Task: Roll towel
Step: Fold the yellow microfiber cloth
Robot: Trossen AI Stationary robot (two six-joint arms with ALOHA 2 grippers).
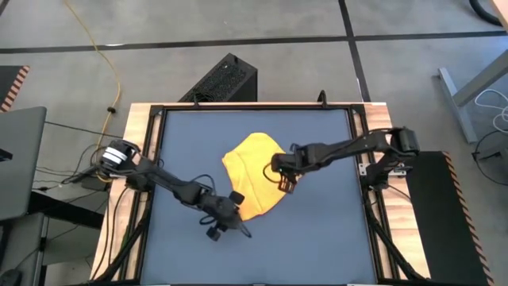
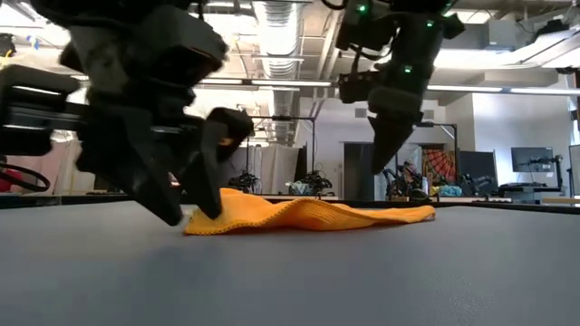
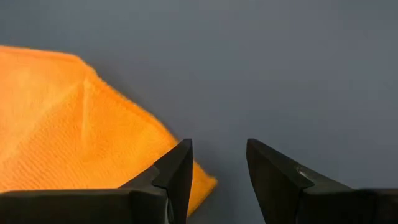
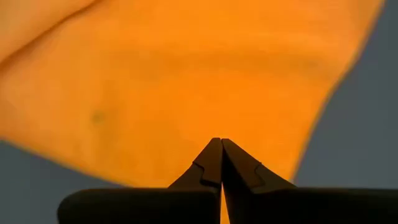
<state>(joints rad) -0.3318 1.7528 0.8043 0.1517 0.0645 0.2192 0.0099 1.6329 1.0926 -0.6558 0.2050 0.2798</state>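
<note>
Dark and low over the grey table, the left gripper sits at the near left corner of the towel, its two fingers standing apart with bare tabletop showing between them. In the left wrist view one finger reaches the towel's corner edge while the other is over bare mat, so nothing is clamped. In the low view these fingers come down to the table surface just at the cloth's left end.

Yellow and lying loosely rumpled, the towel rests near the middle of the table, spread flat with a low fold along its top.

To the right, the right gripper hangs over the towel's right edge, its fingers pressed together, tips meeting with no cloth between them. In the low view it is raised above the cloth, not touching it.
</note>
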